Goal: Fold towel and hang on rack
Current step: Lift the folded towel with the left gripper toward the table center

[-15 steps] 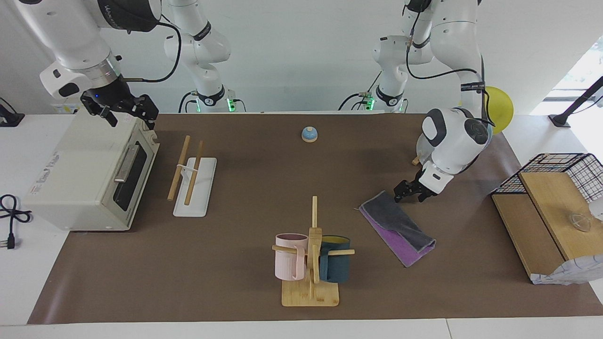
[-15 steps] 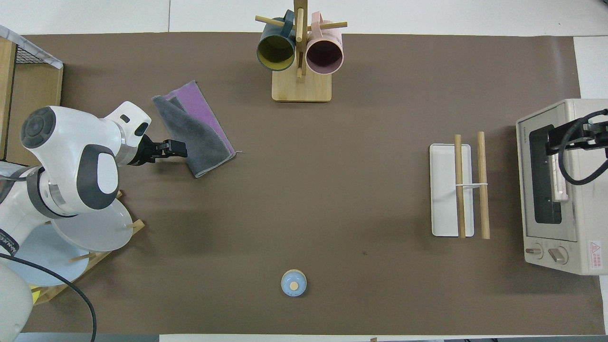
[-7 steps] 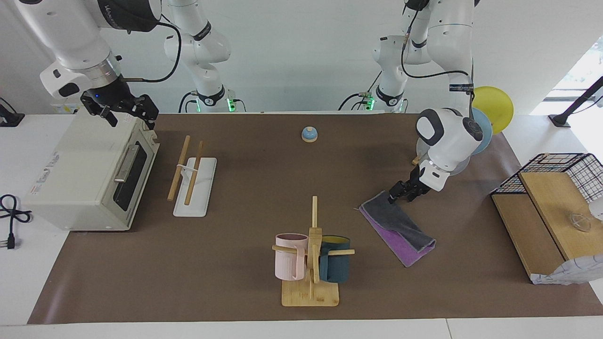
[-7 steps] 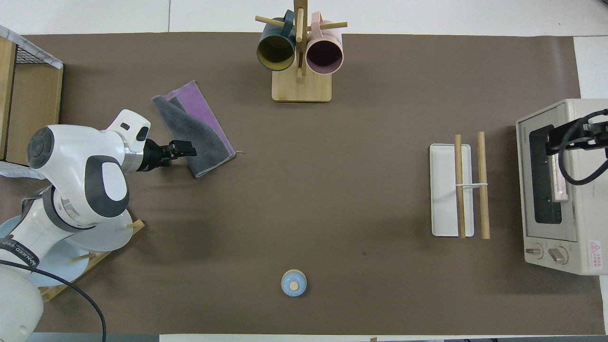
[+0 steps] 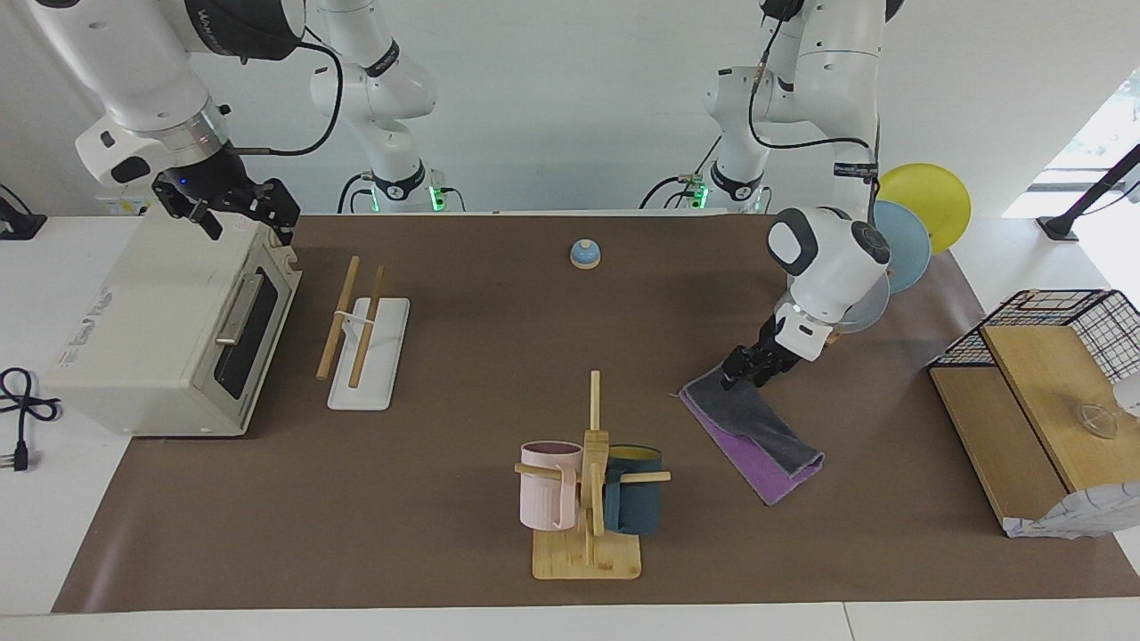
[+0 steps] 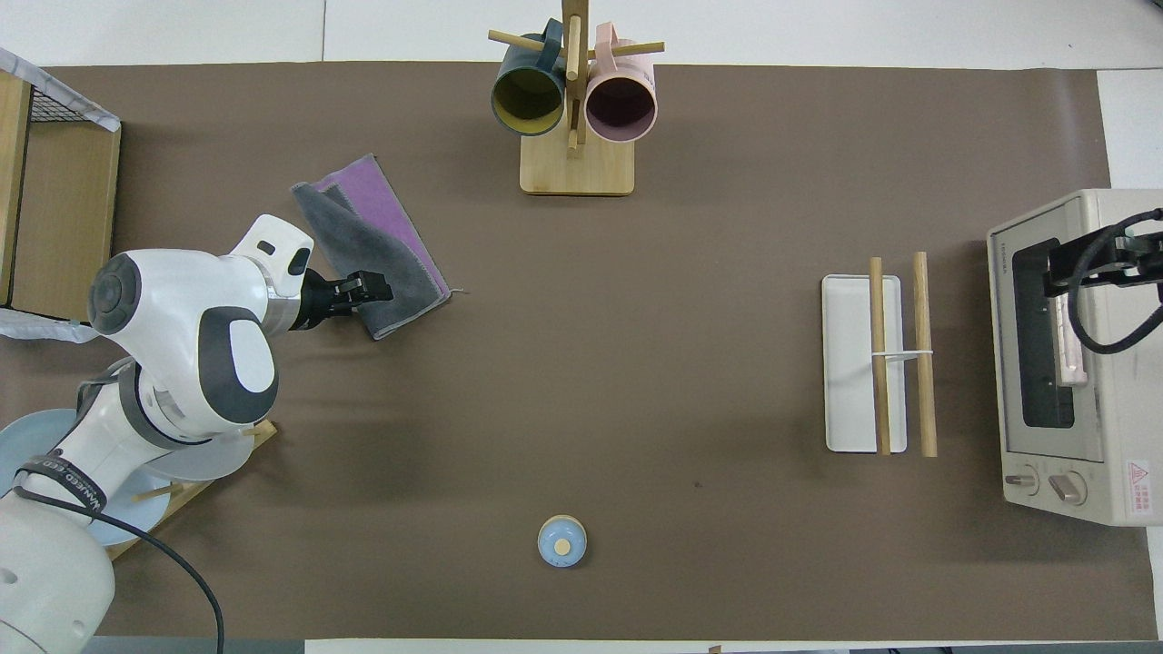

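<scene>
The towel lies folded on the brown mat toward the left arm's end, dark grey on top with a purple strip showing along one side; it also shows in the overhead view. My left gripper is low at the towel's corner nearest the robots, fingers open, also seen from overhead. The rack, two wooden rods on a white base, stands toward the right arm's end. My right gripper waits open over the toaster oven.
A toaster oven stands beside the rack. A mug tree with pink and blue mugs stands farther from the robots, mid-table. A small blue bell sits near the robots. A plate stand and a wooden shelf are at the left arm's end.
My left gripper has moved sideways from beside the towel onto its near corner, and the arm is still over the plates. The towel and the right arm have not moved.
</scene>
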Action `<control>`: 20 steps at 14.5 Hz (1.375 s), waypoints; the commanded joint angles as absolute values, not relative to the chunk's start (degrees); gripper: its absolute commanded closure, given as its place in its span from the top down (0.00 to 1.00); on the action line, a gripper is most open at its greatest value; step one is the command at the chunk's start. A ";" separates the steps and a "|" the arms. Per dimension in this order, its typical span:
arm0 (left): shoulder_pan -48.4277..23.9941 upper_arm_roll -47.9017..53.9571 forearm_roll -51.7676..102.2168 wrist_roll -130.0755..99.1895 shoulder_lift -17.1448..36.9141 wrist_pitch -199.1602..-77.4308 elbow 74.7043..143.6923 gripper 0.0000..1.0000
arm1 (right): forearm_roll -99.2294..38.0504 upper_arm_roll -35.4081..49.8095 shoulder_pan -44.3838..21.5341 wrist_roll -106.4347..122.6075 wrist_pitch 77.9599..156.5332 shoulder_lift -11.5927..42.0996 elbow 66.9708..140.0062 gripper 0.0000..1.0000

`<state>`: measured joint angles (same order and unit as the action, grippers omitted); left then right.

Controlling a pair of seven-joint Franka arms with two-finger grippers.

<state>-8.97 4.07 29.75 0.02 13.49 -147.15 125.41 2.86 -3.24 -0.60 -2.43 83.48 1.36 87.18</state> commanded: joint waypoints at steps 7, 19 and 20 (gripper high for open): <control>-10.20 3.52 31.03 0.35 13.62 -148.89 126.21 0.00 | 1.49 -2.81 0.44 -0.79 84.02 0.53 88.15 1.00; -9.84 3.16 26.37 -27.99 11.16 -112.71 101.63 0.00 | 1.49 -2.81 0.44 -0.79 84.02 0.53 88.15 1.00; -10.19 3.34 26.45 -32.47 11.08 -111.28 99.95 0.00 | 1.49 -2.81 0.44 -0.79 84.02 0.53 88.15 1.00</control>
